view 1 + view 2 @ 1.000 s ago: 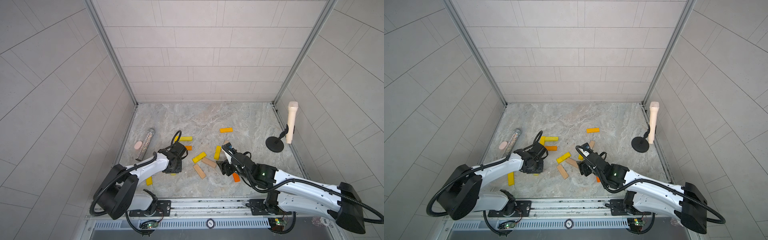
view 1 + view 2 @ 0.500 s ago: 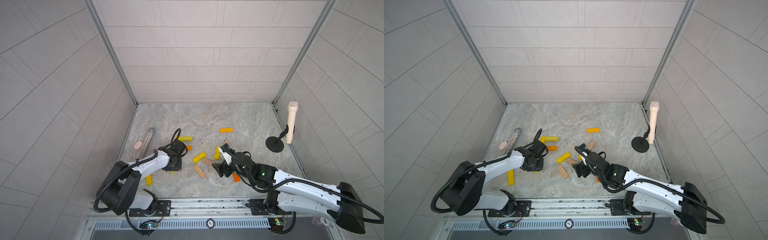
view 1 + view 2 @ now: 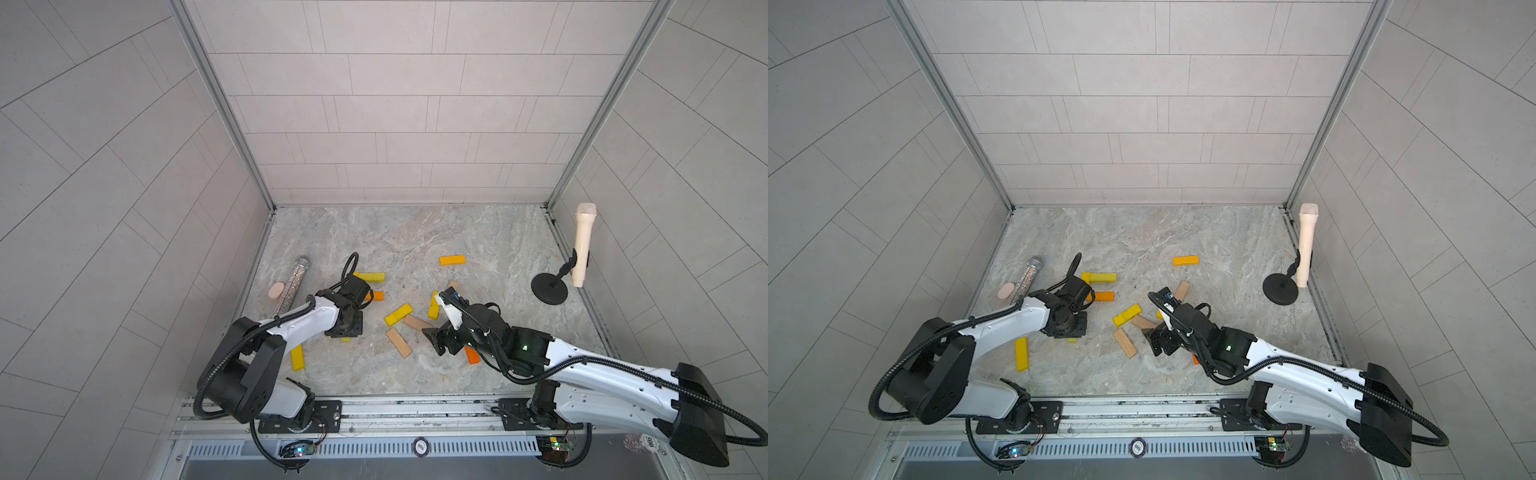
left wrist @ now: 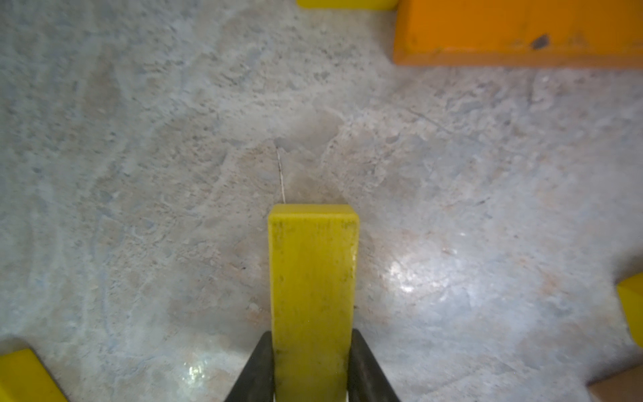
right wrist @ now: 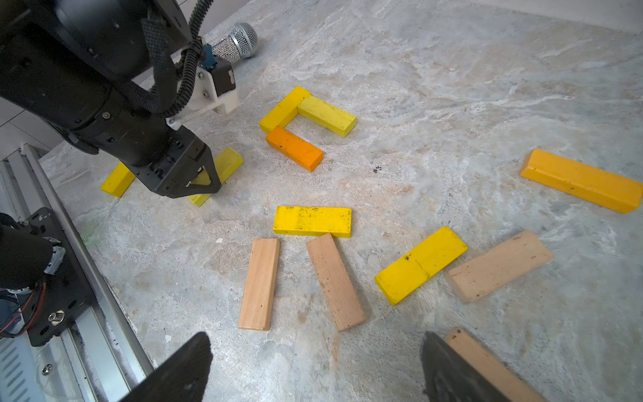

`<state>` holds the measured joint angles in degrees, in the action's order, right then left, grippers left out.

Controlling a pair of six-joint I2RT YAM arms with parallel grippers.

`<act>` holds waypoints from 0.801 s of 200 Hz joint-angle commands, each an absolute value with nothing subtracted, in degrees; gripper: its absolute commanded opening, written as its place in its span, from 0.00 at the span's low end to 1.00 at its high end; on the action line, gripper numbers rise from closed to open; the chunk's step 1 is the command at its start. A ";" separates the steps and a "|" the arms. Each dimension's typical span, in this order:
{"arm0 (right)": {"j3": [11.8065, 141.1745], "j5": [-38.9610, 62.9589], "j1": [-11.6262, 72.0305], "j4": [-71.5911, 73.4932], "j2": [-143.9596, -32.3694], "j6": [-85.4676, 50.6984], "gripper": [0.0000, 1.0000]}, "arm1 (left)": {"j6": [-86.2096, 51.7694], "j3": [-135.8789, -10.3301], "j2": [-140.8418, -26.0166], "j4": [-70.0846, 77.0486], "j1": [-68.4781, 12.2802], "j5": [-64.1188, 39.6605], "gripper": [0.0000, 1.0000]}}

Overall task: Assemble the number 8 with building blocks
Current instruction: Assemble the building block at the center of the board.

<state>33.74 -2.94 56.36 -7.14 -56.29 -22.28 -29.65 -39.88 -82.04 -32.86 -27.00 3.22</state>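
Observation:
My left gripper [image 4: 311, 344] is shut on a yellow block [image 4: 313, 278], low over the marble floor; a top view shows it at the left [image 3: 345, 328]. An orange block [image 4: 515, 31] lies just beyond the held one. My right gripper [image 5: 313, 351] stands open with only bare floor between its fingers; it shows in a top view [image 3: 436, 340]. Ahead of it lie two tan blocks [image 5: 259, 283] [image 5: 335, 282] and a yellow block [image 5: 312, 221]. Another tan block [image 5: 487, 365] lies against one right finger. Two yellow blocks [image 5: 283, 108] and an orange one [image 5: 294, 148] form a C shape.
A glittery silver microphone [image 3: 291, 289] and a pink oval [image 3: 275, 290] lie by the left wall. A cream microphone [image 3: 582, 245] stands on a black stand [image 3: 548, 291] at the right wall. More blocks lie scattered [image 3: 452, 260] [image 3: 297, 358]. A metal rail [image 3: 374, 409] borders the front.
My right gripper has opened wider and moved left toward the tan blocks. The left gripper has moved away from the front rail and still holds the yellow block.

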 commanded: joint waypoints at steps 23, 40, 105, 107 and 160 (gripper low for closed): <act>33.84 -3.60 55.90 -6.13 -56.04 -22.50 0.95 | -26.51 -40.97 -85.14 -31.37 -23.93 2.57 0.30; 33.78 -3.60 55.86 -6.04 -55.99 -22.41 0.95 | -25.55 -41.99 -86.36 -31.51 -23.36 1.90 0.30; 33.07 -3.42 55.13 -5.45 -55.37 -21.96 0.94 | -23.07 -45.30 -90.12 -31.83 -20.77 -0.02 0.30; 33.10 -3.36 55.11 -5.45 -55.26 -21.97 0.94 | -22.99 -45.38 -90.16 -31.78 -20.73 -0.25 0.30; 32.16 -3.07 53.77 -5.55 -53.71 -21.53 0.93 | -21.89 -47.41 -91.63 -32.56 -19.51 -2.18 0.30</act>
